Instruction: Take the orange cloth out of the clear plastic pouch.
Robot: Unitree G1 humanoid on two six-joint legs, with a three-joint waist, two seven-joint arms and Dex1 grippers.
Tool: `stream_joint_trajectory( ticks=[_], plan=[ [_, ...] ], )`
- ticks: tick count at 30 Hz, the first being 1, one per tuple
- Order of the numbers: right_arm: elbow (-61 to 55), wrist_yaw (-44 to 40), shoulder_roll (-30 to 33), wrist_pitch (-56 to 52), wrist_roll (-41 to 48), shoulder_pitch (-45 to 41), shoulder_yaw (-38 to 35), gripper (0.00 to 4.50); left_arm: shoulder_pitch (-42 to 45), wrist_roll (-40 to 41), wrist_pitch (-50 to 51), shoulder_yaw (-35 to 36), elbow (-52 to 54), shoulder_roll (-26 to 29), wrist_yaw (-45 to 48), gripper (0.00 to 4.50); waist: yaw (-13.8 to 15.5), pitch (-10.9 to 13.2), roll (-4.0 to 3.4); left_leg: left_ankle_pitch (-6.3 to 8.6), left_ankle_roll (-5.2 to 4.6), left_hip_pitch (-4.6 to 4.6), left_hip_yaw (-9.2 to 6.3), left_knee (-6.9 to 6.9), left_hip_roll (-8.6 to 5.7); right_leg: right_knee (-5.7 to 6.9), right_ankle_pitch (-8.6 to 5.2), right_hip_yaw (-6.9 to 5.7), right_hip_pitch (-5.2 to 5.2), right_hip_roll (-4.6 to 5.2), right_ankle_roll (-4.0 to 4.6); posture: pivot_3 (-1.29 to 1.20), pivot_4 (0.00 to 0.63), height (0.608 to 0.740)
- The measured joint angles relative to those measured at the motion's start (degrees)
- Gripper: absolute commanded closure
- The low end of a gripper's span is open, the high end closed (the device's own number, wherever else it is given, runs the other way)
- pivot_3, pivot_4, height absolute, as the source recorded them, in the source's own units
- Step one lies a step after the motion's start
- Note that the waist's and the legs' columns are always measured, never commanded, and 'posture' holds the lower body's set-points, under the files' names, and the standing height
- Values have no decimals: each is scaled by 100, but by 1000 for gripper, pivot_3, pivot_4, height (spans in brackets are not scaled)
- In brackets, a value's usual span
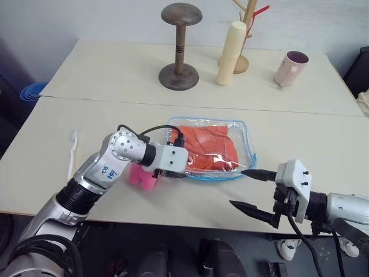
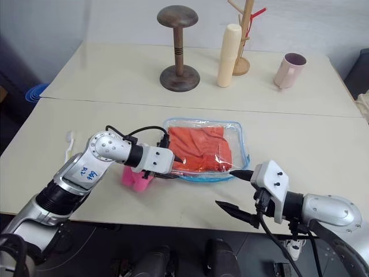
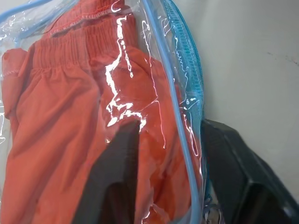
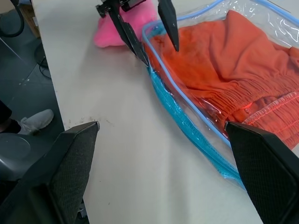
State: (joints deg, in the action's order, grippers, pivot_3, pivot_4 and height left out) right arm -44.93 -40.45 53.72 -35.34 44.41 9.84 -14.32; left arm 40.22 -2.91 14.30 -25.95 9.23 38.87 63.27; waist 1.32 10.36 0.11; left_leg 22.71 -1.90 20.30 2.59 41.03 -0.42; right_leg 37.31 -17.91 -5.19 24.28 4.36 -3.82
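Left fingers (image 4: 154,35) straddle clear plastic pouch (image 1: 245,137) rim, one on orange cloth (image 1: 204,147); right fingers (image 1: 247,190) wide, near pouch.

Both arms are built from silver-grey metal links with black ribbed joint collars. A round silver joint housing dotted with small dark screws is seen on the left arm (image 1: 109,164), and a white label with blue handwritten marks is stuck at its 7 o'clock. Thin black cables are looped over the white wrist block. The right arm (image 2: 323,210) is finished with a white angular block with dark screws, black cable trailing at 6 o'clock. Each gripper's fingers (image 4: 70,168) are black, tapered, with textured pads.
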Motion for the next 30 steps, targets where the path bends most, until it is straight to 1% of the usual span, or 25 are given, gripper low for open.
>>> stream_joint_trajectory(
  ticks=[3, 4, 8, 11, 13, 15, 18, 21, 22, 28, 29, 30],
  plan=[
    [5, -7, 0, 0, -15, -19, 0, 0, -48, -45, 18, -1, 1, -51, 42, 4293, 1, 0, 0, 0, 0, 0, 0, 0, 0, 0, 0, 0, 0, 0, 0, 0, 150, 740],
    [8, -13, 0, 1, -39, -28, 0, 0, -48, -64, 29, -1, 7, -59, 52, 4450, 1, 0, 0, 0, 0, 0, 0, 0, 0, 0, 0, 0, 0, 0, 0, 0, 150, 740],
    [34, -57, 0, 4, -60, -44, 0, 0, -48, -146, 105, 6, 13, -128, 56, 4450, 3, 0, 0, 0, 0, 0, 0, 0, 0, 0, 0, 0, 0, 0, 0, 0, 150, 740],
    [37, -118, 1, 30, -146, -50, 0, 0, -50, -70, 362, 63, 18, -253, 58, 4450, 4, 0, 0, 0, -1, 0, 0, 1, 0, 1, 0, 0, 0, 0, 0, 0, 150, 740],
    [38, -203, 3, 65, -254, -50, 0, 0, -52, 165, 679, 277, 19, -415, 33, 4450, 4, 0, 0, 0, -1, 1, -1, 1, 0, 1, 0, 0, -1, 0, 0, 0, 150, 740],
    [35, -319, 10, 166, -407, -53, 23, 0, -55, 530, 1041, 686, 24, -698, -147, 4450, 5, 0, 0, 0, -1, 1, -3, 3, 0, 1, 0, 0, 0, 1, 0, 0, 150, 740],
    [36, -447, 12, 308, -746, -144, 250, 624, -64, 1009, 1633, 1283, 172, -991, -508, 4500, -17, 0, 0, 0, -1, 0, -4, 2, 1, 2, 0, 0, 0, 1, 0, 0, 150, 740],
    [130, -463, -3, 491, -1214, -448, 730, 1611, -197, 1338, 2132, 1666, 372, -1125, -815, 4500, -40, 0, 0, -1, -1, -3, -4, 3, 1, 5, 0, 0, 0, 1, 0, 0, 150, 740],
    [243, -425, -64, 537, -1384, -650, 916, 2054, -287, 1424, 2254, 1716, 432, -1118, -879, 4500, -57, 0, 0, -1, -1, -3, -4, 4, 1, 7, 0, 0, -1, 1, 0, 0, 150, 740],
    [858, -310, -428, 759, -2145, -1579, 1682, 4264, -688, 1523, 2404, 1686, 731, -1057, -1112, 4500, -61, 0, 0, -1, 1, -2, -6, 4, 1, 5, 0, -1, 0, 1, 0, 0, 150, 740],
    [927, -310, -486, 811, -2246, -1688, 1782, 4467, -703, 1523, 2404, 1675, 773, -1058, -1140, 4500, -57, 0, 0, -1, 1, -1, -5, 4, 1, 3, 0, -1, 0, 1, 0, 0, 150, 740],
    [995, -315, -507, 871, -2371, -1788, 1900, 4467, -706, 1524, 2403, 1672, 800, -1060, -1168, 4500, -57, 0, 0, -1, 1, -1, -6, 4, 1, 4, 0, -2, -1, 1, 0, 0, 150, 740]
  ],
)
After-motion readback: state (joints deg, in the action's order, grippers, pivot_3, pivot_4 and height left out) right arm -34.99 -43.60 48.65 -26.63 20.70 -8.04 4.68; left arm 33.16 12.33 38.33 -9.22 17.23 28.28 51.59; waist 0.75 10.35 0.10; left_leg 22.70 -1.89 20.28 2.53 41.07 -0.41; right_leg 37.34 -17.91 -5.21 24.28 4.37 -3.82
